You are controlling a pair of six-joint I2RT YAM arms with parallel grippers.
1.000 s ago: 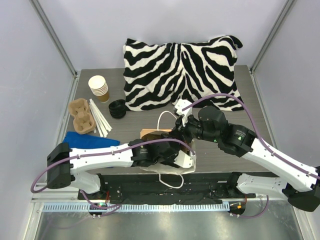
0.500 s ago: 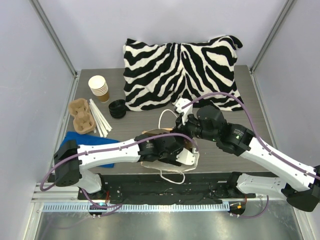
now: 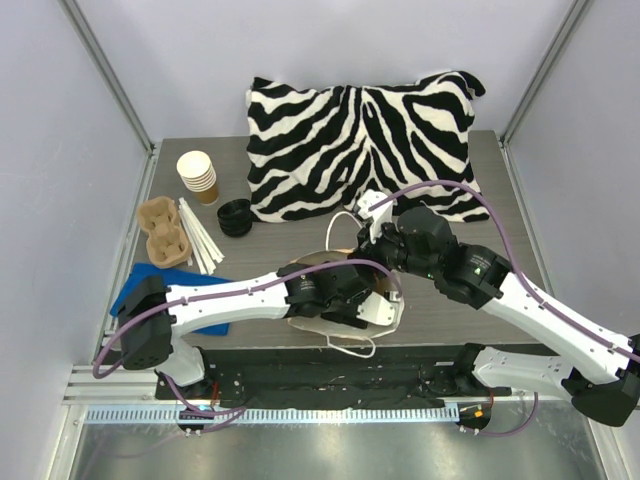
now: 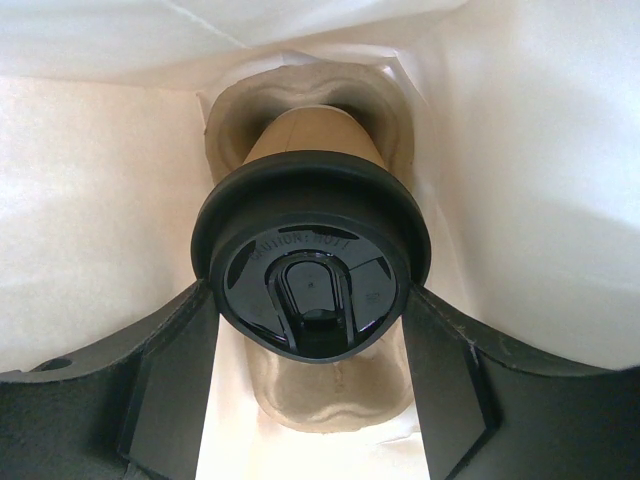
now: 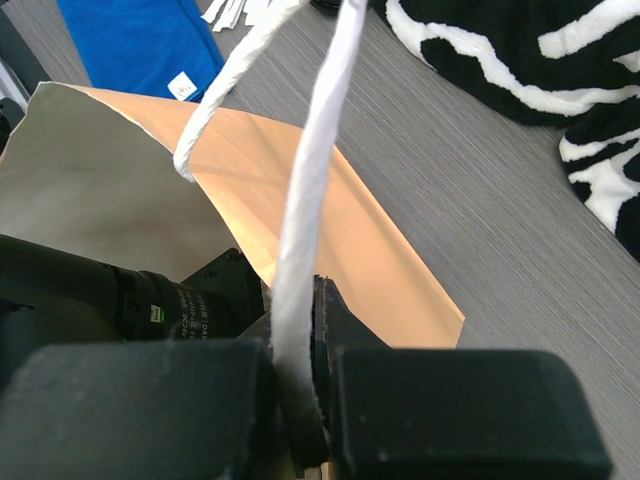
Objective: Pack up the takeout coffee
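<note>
Sitting in the bagged pulp carrier [image 4: 330,400], the takeout coffee [image 4: 310,265] is clamped by the left gripper [image 4: 310,295]. Right gripper [image 5: 300,385] pinches the bag handle [image 5: 310,200]; release remains.

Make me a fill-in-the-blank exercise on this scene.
The coffee has a ____ lid.
It stands in a carrier ____ the bag.
The right hand is shut on the bag's white ____.
On the left hand, two ____ flank the lid.
Missing: black, inside, handle, fingers.
</note>
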